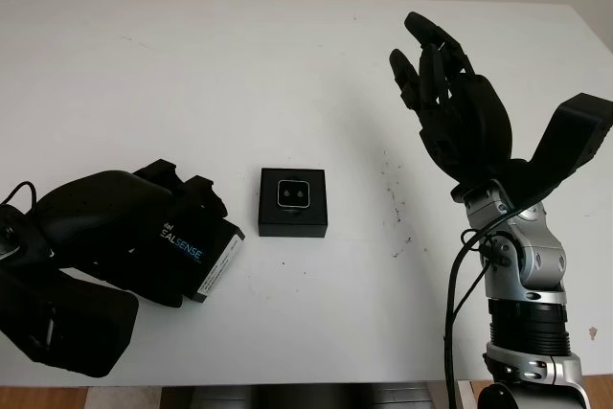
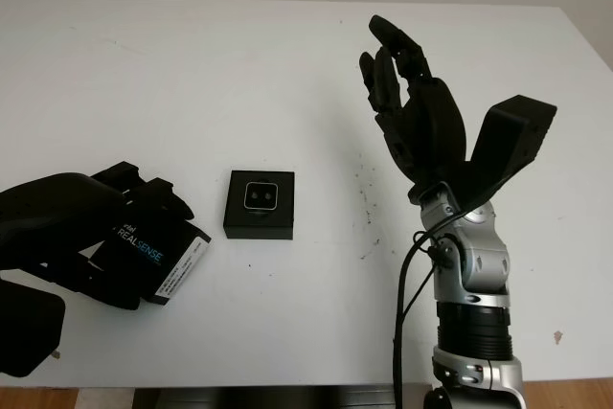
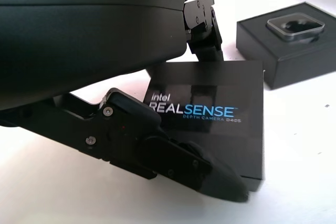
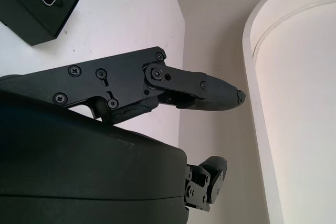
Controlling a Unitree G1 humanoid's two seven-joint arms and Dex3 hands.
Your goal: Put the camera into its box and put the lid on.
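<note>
White table (image 1: pixel 239 74) under me: my left hand (image 1: pixel 105 222) grasps the lid (image 1: pixel 196 254) at its near left; the box (image 1: pixel 293 203), camera (image 1: pixel 293 195) inside, sits centre. My right hand (image 1: pixel 450 93) hangs released, raised at right.

The box (image 1: pixel 293 203) sits on the worktop (image 1: pixel 192 74), near the middle. The camera (image 1: pixel 293 195) lies in the box. The lid (image 1: pixel 199 254) is to the left of the box, a little nearer the front edge, and apart from it. The left robot hand (image 1: pixel 115 222) is around the lid at the front left. The right robot hand (image 1: pixel 450 93) is up above the worktop, to the right of the box and well apart from it.
</note>
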